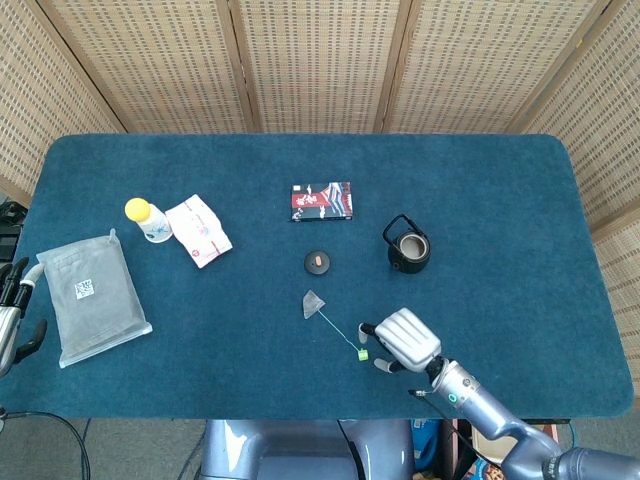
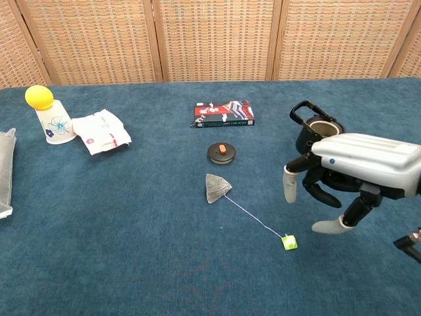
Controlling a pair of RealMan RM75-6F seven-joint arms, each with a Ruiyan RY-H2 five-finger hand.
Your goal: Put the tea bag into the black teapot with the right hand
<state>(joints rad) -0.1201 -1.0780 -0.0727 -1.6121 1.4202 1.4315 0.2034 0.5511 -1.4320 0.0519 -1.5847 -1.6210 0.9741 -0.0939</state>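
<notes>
The grey tea bag (image 1: 313, 304) (image 2: 215, 187) lies flat on the blue cloth, its thin string running to a green tag (image 1: 363, 354) (image 2: 289, 242). My right hand (image 1: 402, 339) (image 2: 348, 174) hovers just right of the tag, fingers spread and pointing down, holding nothing. The black teapot (image 1: 408, 247) (image 2: 317, 136) stands open behind the hand, and its round lid (image 1: 317, 262) (image 2: 222, 153) lies apart on the cloth above the tea bag. My left hand (image 1: 14, 315) shows at the far left edge of the head view, fingers apart and empty.
A red and black box (image 1: 321, 201) (image 2: 223, 113) lies behind the lid. A cup with a yellow ball (image 1: 146, 220) (image 2: 49, 114), a white packet (image 1: 198, 231) (image 2: 100, 131) and a clear plastic bag (image 1: 92, 295) occupy the left side.
</notes>
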